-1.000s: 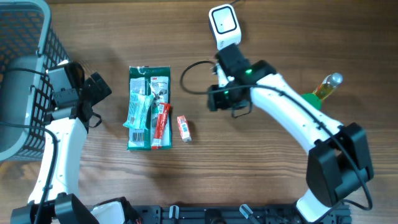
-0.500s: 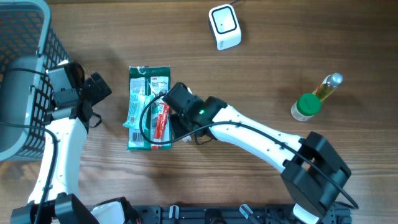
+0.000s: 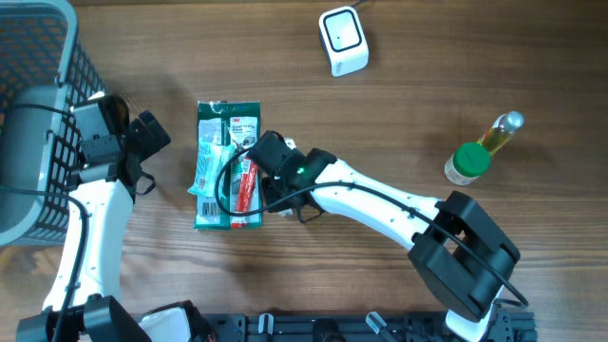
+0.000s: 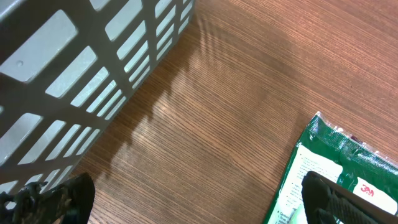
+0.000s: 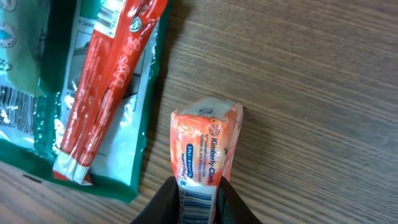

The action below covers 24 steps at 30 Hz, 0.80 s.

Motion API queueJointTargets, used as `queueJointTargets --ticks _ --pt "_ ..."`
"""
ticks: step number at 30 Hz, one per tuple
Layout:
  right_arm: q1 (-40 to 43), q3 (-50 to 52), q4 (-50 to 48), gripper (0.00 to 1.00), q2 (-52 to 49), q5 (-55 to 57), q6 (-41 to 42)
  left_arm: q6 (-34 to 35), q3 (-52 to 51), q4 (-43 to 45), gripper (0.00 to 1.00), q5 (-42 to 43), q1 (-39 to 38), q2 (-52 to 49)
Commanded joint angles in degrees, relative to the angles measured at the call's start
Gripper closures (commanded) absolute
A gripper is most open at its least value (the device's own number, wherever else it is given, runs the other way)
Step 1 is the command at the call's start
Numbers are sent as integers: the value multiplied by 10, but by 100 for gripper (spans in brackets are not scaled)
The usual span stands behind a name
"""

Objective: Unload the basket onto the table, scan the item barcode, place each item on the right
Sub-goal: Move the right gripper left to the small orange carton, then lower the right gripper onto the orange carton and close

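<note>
Although nothing has been scanned yet, the overhead view shows the right gripper (image 3: 278,193) low over the table (image 3: 399,114), with the white scanner (image 3: 342,40) well apart from it. Left wrist view: the left gripper (image 4: 196,186) gapes wide and holds nothing. Right wrist view: its fingers (image 5: 158,208) pinch the orange packet (image 5: 208,146), with the barcode (image 5: 198,204) between them. Lifting the packet and presenting it are left to do.
</note>
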State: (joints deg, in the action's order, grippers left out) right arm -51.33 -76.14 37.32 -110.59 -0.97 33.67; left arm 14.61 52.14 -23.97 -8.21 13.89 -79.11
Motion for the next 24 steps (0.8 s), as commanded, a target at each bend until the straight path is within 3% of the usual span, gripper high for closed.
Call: queueJointTargets --ticks 1,5,8,14,21,24 --pt "22 -7 43 80 16 78 4 -7 6 2 0 3 2 7" --pt "61 -8 123 76 48 162 -7 -7 6 2 0 3 2 7" --pt "66 -5 125 76 48 154 -7 -7 6 2 0 3 2 7" --pt "66 -3 75 49 46 55 -7 -7 6 2 0 3 2 7" --pt "101 -3 89 46 46 25 -7 -7 6 2 0 3 2 7" --pt "166 -3 95 49 46 -127 -74 -7 6 2 0 3 2 7"
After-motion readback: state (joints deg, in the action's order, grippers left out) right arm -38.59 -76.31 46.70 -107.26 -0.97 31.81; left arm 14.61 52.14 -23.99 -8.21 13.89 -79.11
